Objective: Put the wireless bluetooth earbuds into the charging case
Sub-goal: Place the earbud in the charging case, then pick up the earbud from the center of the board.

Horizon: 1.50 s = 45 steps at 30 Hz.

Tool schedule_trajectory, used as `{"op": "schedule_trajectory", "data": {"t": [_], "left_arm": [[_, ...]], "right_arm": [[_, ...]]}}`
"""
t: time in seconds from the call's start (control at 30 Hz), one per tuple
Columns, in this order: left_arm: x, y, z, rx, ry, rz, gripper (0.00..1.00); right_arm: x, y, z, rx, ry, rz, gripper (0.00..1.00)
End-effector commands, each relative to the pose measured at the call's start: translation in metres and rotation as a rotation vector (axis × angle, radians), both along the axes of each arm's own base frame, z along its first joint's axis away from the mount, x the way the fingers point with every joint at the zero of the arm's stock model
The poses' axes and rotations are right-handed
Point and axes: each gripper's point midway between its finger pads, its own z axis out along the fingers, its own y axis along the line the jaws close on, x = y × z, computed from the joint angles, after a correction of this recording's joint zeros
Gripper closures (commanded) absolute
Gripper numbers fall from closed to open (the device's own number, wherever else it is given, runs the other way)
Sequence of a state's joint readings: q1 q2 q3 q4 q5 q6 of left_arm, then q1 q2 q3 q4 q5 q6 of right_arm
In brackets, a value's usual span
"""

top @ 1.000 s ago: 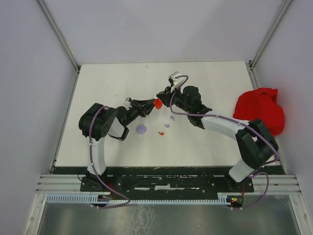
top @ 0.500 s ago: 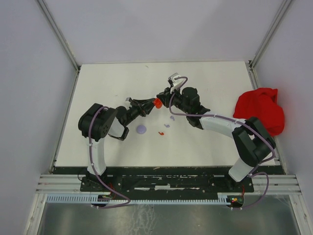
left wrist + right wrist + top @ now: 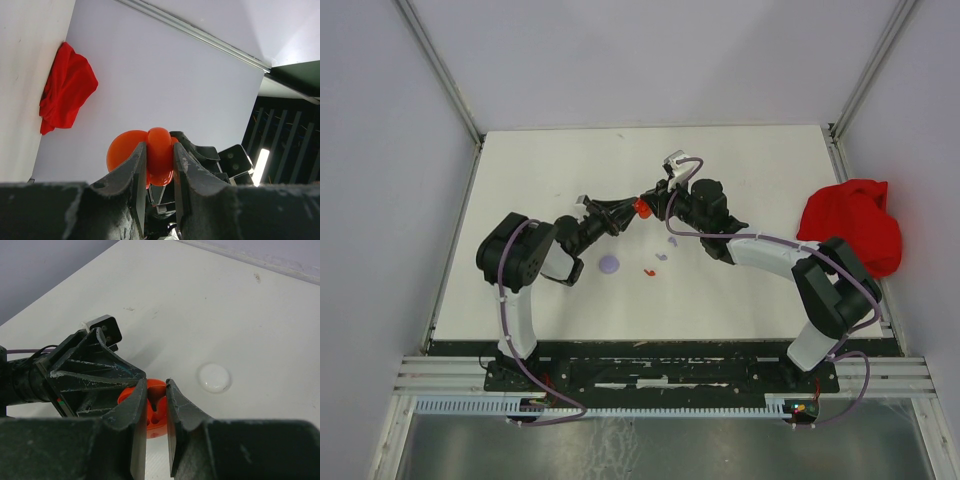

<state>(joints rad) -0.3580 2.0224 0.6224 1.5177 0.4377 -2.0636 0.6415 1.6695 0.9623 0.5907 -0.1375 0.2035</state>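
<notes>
Left wrist view: my left gripper (image 3: pixel 160 150) is pressed tight on the red charging case (image 3: pixel 160 162), one finger against each side of it. Its round lid (image 3: pixel 124 150) stands open, showing to the left of my fingers. The black body of my right gripper sits just behind the case.

From the right wrist, my right gripper (image 3: pixel 156 384) comes in nose to nose with the left one, tips right at the case. Its fingers (image 3: pixel 131 412) stand with only a narrow gap between them, and red shows in that gap with a dark hollow in it. I cannot tell whether I am pinching an earbud there or only seeing the case beyond my fingertips.

From the top view, both of my arms reach inward and meet over the middle of the white table (image 3: pixel 540 170), the case held above it between the two grippers. On the table nearer my bases lie a red earbud (image 3: pixel 647 271) and two purple earbuds (image 3: pixel 662 256), near one another and well apart from the case. A pale round disc (image 3: pixel 610 264) lies flat to the left of them. A crumpled red cloth (image 3: pixel 855 228) sits at the table's right edge, against the wall.
</notes>
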Motion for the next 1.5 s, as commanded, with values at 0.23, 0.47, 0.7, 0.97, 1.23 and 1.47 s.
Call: {"op": "schedule_trajectory", "data": {"t": [0.23,0.47,0.7,0.97,1.23,1.47], "left_arm": [[-0.013,0.007,0.069,-0.148,-0.201,0.002,0.97],[-0.009,0.008,0.071,-0.156,-0.204,0.010,0.97],[-0.006,0.008,0.073,-0.159,-0.210,0.016,0.97],[-0.004,0.008,0.055,-0.130,-0.183,0.025,0.97],[0.005,0.027,0.038,-0.081,-0.172,0.069,0.97],[0.009,0.056,0.035,-0.044,-0.182,0.128,0.97]], "right_arm": [[-0.002,0.002,0.010,0.021,-0.044,0.011,0.93],[-0.003,0.000,0.007,0.017,-0.036,0.010,0.93],[-0.006,0.000,0.008,0.024,-0.025,0.010,0.69],[0.000,-0.017,0.041,0.098,-0.054,-0.070,0.31],[0.000,-0.056,0.045,0.088,0.010,-0.187,0.27],[-0.023,-0.079,-0.026,-0.306,0.255,-0.226,0.26]]}}
